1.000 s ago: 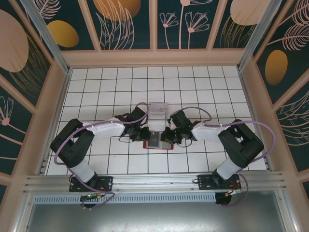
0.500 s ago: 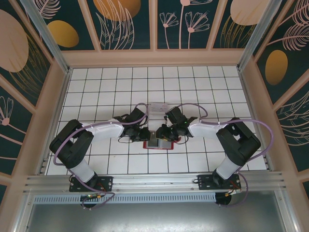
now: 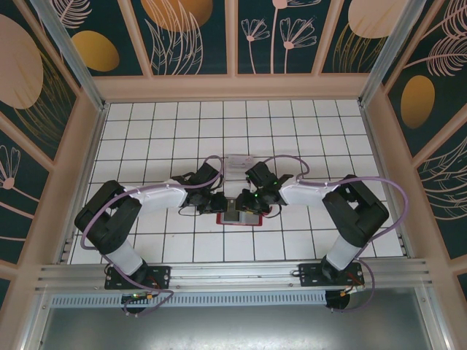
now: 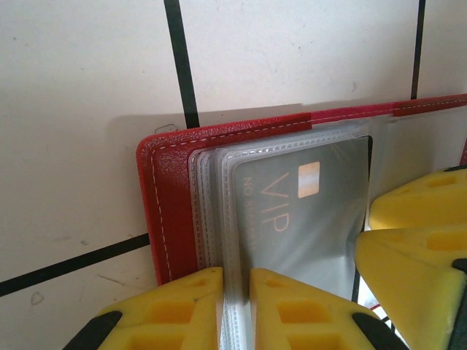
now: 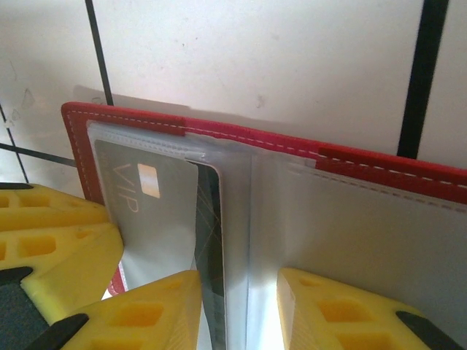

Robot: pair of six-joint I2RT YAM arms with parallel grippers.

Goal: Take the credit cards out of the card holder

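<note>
The red card holder lies open on the white tiles between the two grippers. Its clear sleeves hold a pale grey "VIP" credit card with a dark card tucked behind it. My left gripper is shut on the edge of the stacked clear sleeves at the holder's left side. My right gripper stands open low over the holder. One of its fingers sits on the cards' edge, the other on the bare right sleeve.
A clear plastic tray stands just behind the holder, between the two wrists. The right gripper's yellow fingers crowd the left wrist view. Raised wooden walls bound the tiled floor on three sides.
The right arm has slid left over the card holder and its jaws have parted. The left gripper has kept its grip and place.
</note>
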